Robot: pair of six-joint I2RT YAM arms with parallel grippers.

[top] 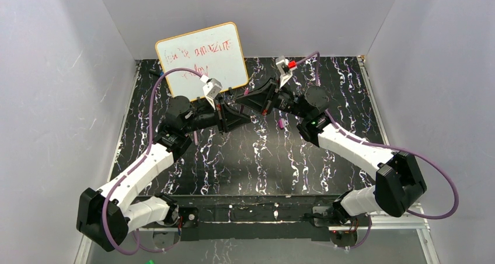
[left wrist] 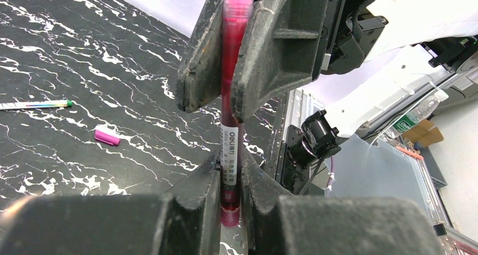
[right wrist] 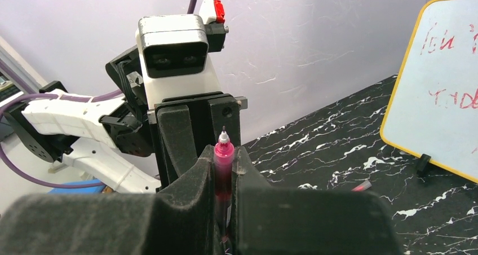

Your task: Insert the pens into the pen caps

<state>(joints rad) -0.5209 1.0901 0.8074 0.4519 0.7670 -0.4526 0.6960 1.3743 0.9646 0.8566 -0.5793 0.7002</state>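
Held off the table (top: 233,170) over its far middle: pink-red pen (left wrist: 230,139), nib bare. Clamped at once by left gripper (left wrist: 230,167) and right gripper (right wrist: 224,156), both closed tight on the barrel. Loose pen cap (left wrist: 107,136) down on the table, slightly right.

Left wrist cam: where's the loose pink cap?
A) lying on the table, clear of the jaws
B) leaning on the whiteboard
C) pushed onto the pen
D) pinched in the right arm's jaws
A: the pink cap lies flat on the black table, off to the side and apart from the pen, which both arms' jaws clamp.
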